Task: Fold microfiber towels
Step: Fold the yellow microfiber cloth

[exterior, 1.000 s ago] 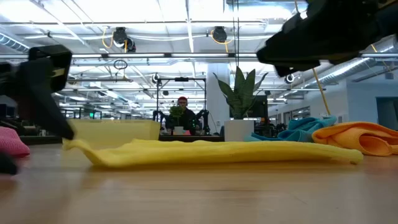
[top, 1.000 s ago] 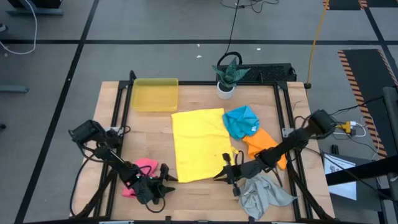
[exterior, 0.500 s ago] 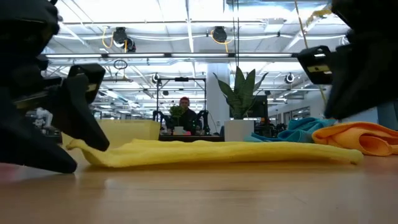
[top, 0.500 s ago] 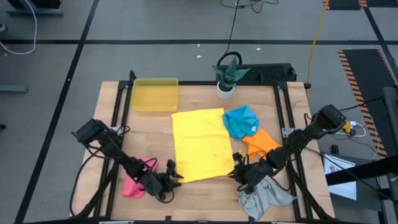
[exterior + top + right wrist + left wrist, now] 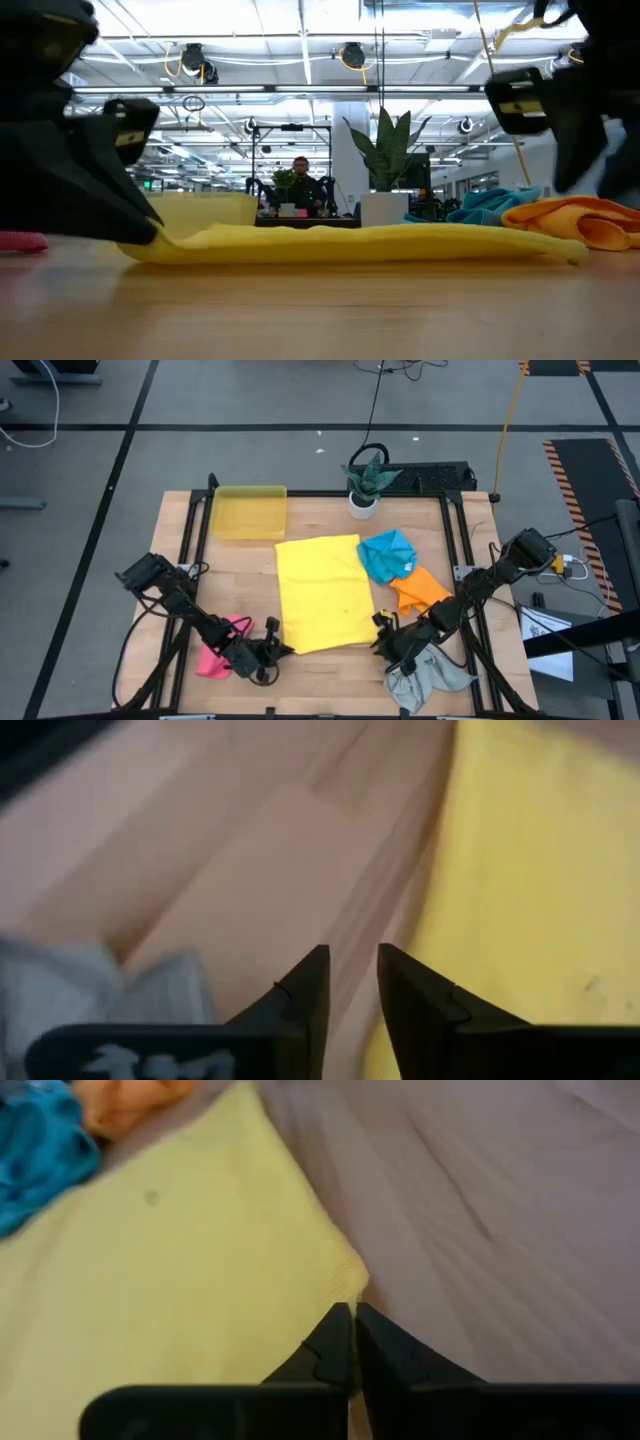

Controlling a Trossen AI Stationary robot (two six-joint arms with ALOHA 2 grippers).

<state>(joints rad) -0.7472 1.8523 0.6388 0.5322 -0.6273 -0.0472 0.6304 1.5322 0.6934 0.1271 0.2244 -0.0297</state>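
Stage: early; judging by how the cloths lie, no towel shows a finished fold, and the first fold of the yellow one is only being set up.
Yellow towel [image 5: 322,592]: spread flat and open in the middle of the table [image 5: 240,575], a single layer, its near edge toward the two arms.
Left pincer [image 5: 272,653]: down at the near left corner of the yellow towel; in the left wrist view the fingers are pressed together right at the cloth's corner, and it appears to pinch that corner, though the grip itself is hard to confirm.
Right pincer [image 5: 385,643]: low at the near right corner of the same towel; in the right wrist view a narrow gap stands between the fingers, over bare wood just beside the yellow edge, with nothing held.
Pink towel [image 5: 222,643]: bunched on the left near side, under the left arm, unfolded.
Blue towel [image 5: 388,554]: crumpled just right of the yellow towel's far part, unfolded.
Orange towel [image 5: 422,594]: rumpled beside the blue one, nearer the right arm, unfolded.
Grey towel [image 5: 428,670]: in a heap at the near right edge, unfolded.
Left to do: probably secure the right corner, carry the near edge over to fold the yellow towel, then all four others.
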